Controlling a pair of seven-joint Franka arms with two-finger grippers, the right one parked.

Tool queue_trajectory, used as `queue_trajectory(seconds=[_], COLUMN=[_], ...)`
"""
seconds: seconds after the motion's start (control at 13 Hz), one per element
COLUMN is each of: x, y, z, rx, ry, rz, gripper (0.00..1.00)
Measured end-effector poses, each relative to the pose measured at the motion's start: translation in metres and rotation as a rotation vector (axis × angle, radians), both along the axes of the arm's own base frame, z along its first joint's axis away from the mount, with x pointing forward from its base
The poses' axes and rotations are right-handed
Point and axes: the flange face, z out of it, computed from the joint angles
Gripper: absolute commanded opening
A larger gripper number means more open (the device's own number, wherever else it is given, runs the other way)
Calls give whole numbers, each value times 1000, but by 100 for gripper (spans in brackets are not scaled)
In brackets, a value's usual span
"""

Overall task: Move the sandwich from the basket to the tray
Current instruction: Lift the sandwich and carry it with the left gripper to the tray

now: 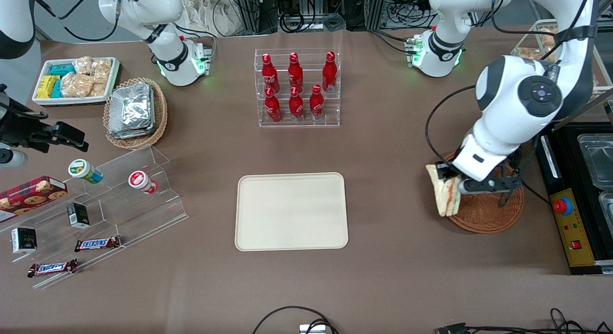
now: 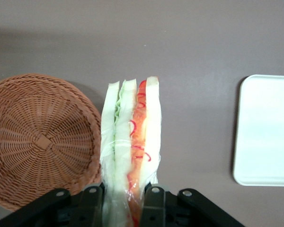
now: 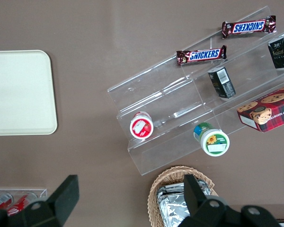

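Wrist view shows me gripper point(image 2: 129, 198) clamped on sandwich point(image 2: 131, 156), orange-red, green filling edge-on; front view adds sandwich point(image 1: 446, 195) over basket point(image 1: 484, 212) rim, tray point(image 1: 291, 211) apart.

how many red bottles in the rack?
6, all in the clear rack: three on the upper step, three on the lower step, nearer the front camera. None seem hidden. Gripper holds the sandwich at the basket.

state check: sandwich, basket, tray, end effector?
sandwich: gripped, held on edge, lifted out of the basket
basket: nothing in it
tray: bare, sandwich not yet on it
end effector: shut on the sandwich, beside the basket's rim
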Motion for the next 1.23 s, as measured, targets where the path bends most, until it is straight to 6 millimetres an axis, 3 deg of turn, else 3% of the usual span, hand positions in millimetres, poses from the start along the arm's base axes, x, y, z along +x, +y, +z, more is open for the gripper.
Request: queue_trajectory(seconds=[0.31,0.77,1.23], x=[15,19,13], y=[-71,-149,-217], z=[3,-6,-49], rx=[-7,-32,-17], ry=[1,-13,7], rz=[9,-46,-74], gripper=[17,17,18])
